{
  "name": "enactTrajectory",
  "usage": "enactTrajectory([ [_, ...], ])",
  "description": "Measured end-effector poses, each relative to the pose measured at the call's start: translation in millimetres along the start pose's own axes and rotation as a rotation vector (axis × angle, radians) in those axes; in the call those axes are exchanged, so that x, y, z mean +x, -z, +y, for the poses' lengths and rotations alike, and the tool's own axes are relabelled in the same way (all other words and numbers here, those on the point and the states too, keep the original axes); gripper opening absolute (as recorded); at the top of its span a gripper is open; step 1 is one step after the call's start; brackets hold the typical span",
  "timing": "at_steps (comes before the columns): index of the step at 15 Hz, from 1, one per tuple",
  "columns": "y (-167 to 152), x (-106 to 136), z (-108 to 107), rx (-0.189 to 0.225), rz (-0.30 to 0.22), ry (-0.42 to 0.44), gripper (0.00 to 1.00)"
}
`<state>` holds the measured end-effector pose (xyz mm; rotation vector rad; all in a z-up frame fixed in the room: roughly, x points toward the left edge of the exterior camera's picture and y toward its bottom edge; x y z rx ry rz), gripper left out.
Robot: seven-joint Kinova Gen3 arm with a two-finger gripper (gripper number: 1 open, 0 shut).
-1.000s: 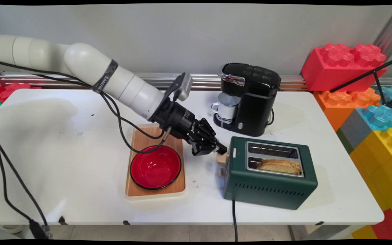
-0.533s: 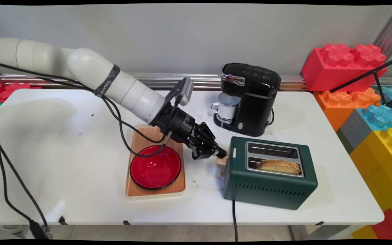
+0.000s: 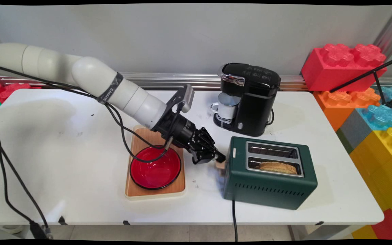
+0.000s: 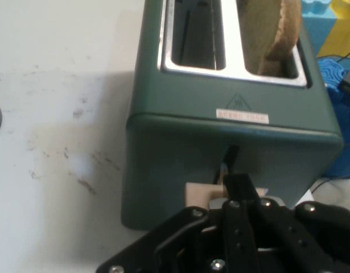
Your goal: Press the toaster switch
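A dark green toaster [image 3: 271, 183] stands on the white table, right of centre. A slice of bread [image 3: 277, 167] sits low in its near slot; the far slot is empty. My gripper [image 3: 220, 157] is shut, its fingertips pressing down on the beige lever [image 3: 220, 165] at the toaster's left end. In the hand view the toaster [image 4: 180, 165] fills the middle and right, with bare table at the left. There the closed gripper [image 4: 237, 185] rests on top of the lever [image 4: 200, 193] by the vertical slot, with the bread [image 4: 280, 34] at the upper right.
A red bowl [image 3: 155, 166] lies on a wooden tray [image 3: 179, 185] just left of the gripper, under the arm's wrist. A black coffee maker [image 3: 255, 98] with a white mug [image 3: 227, 105] stands behind the toaster. The toaster's cord [image 3: 234, 217] runs off the front edge. Large toy blocks [image 3: 344, 64] are stacked at the right.
The gripper has moved down, taking the lever down with it. The bread has sunk lower into the near slot.
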<state>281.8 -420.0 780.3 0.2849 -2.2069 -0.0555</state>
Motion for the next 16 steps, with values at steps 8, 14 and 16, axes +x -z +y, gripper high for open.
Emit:
enactTrajectory([
  [8,-8.8,-13.8,-0.5,0.005,-0.018,0.011,0.0],
  [14,-10.6,-20.4,-0.3,0.008,-0.03,0.015,0.0],
  [16,-10.6,-21.4,-0.5,0.008,-0.033,0.015,0.0],
])
